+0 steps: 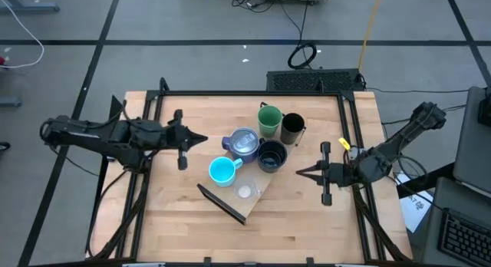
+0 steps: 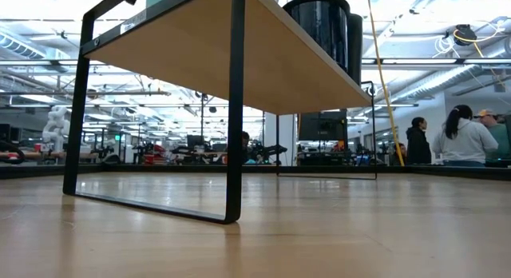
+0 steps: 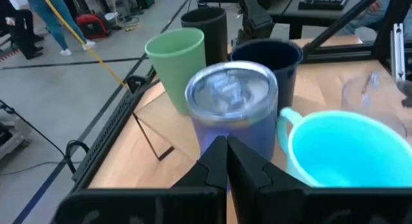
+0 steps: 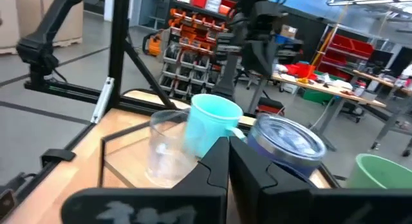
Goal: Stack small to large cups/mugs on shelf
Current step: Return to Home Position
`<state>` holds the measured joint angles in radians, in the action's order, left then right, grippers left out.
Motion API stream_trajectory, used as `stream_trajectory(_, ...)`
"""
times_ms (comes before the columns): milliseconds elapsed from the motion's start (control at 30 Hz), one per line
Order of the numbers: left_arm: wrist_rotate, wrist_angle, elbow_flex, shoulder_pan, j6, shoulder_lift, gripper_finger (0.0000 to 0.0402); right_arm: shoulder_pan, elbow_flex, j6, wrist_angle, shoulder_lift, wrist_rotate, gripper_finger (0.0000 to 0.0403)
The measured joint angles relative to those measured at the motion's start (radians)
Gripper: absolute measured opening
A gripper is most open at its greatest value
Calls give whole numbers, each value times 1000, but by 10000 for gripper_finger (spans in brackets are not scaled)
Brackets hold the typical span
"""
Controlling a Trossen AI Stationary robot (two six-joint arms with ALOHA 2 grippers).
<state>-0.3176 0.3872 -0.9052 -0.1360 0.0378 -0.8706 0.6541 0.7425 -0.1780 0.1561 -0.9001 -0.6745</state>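
The shelf stands slantwise on the middle of the table, and the low view shows its underside. On it stand the green tumbler, tall black cup, wide black mug, blue-purple mug, cyan handled mug and tiny clear cup. My left gripper is shut, a little left of the blue-purple mug, pointing at it. My right gripper is shut, right of the wide black mug, facing the cups.
A dark metal frame runs around the table's edges. Bare tabletop lies near the front edge and at the far left. People stand in the room beyond the table.
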Motion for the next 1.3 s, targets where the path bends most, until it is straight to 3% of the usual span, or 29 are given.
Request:
stream_trajectory(200,-21,-56,105,0,6,85,3,-54,-104,0,11,118,63,0)
stream_trajectory(633,-26,-185,292,0,45,165,4,-138,-443,-13,274,319,261,0)
stream_trajectory(1100,-27,-333,443,7,60,257,16,-145,-677,-18,505,396,287,0)
stream_trajectory(1300,-26,-348,505,23,42,319,17,-145,-711,-25,536,399,287,0)
